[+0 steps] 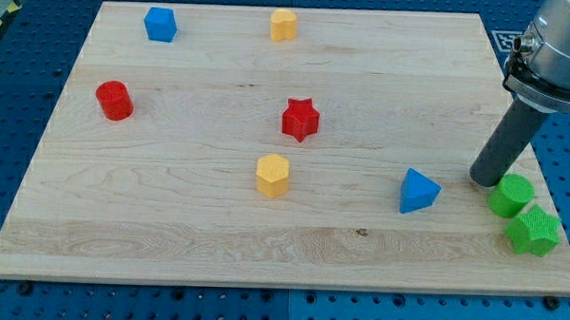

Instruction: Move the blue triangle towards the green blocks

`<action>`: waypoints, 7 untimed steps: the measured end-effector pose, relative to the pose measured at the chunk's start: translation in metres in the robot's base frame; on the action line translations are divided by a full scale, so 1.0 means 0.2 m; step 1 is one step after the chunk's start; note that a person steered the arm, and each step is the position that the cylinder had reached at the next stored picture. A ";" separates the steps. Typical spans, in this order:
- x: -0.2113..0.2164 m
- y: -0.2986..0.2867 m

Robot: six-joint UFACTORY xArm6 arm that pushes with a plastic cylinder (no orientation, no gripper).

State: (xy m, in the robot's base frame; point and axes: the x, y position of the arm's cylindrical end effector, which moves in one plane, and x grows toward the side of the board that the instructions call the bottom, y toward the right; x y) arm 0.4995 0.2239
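Camera view. A pale wooden worktop point(217, 215) lies on a blue perforated base point(11, 103). The arm point(555, 46) enters at the view's upper right and carries no pincer, so no open or clenched state applies; it ends in a straight dark rod point(506, 139) that holds nothing. My tip point(487, 180) rests at the worktop's right side, just beside the upper-left edge of the green cylinder point(512, 195); whether the 2 touch cannot be told.

The blue triangle point(418, 191) lies to the view's left of my tip, apart from it, at roughly the same height in the view. The green cylinder sits on the tip's far side from the triangle, and the second green block point(533, 230), with a ridged outline, lies just below and to the right of it, near the worktop's right edge.

Other blocks, all well apart from the tip: 1 red star point(301, 120) near centre, 1 yellow block point(273, 175) below it, 1 red cylinder point(114, 100) at left, 1 blue block point(160, 25) and 1 more yellow block point(284, 25) along the top.
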 end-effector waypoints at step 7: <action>0.03 -0.64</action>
State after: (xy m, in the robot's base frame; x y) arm 0.5058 0.0961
